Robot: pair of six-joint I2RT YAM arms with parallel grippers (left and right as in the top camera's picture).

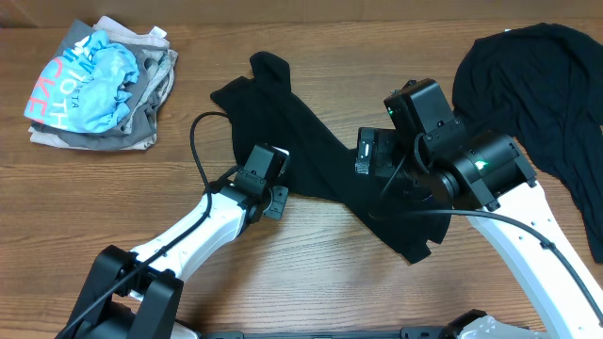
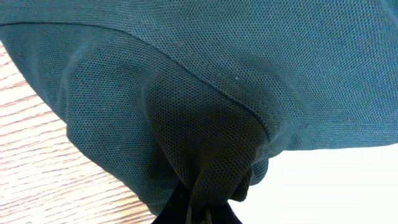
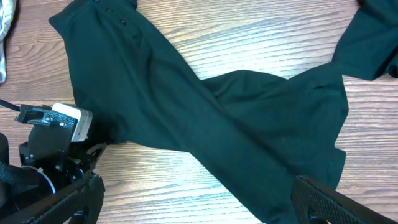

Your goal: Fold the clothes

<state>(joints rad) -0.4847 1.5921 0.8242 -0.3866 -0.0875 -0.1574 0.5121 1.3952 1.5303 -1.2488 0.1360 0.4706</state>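
A black T-shirt [image 1: 320,155] lies stretched diagonally across the middle of the table, and shows in the right wrist view [image 3: 205,124]. My left gripper [image 1: 278,188] is shut on its lower left edge. The left wrist view shows the fabric [image 2: 205,81] bunched into the jaws [image 2: 200,210] and lifted a little off the wood. My right gripper [image 1: 372,162] is open and empty high above the shirt's right part, with its fingers [image 3: 199,211] spread wide over cloth and table. A second black garment [image 1: 546,85] lies at the back right.
A pile of light blue, pink-lettered and grey clothes [image 1: 104,85] sits at the back left corner. The left arm's wrist and camera [image 3: 59,134] show at the left of the right wrist view, close to the shirt's edge. Bare wood [image 1: 311,273] lies in front of the shirt.
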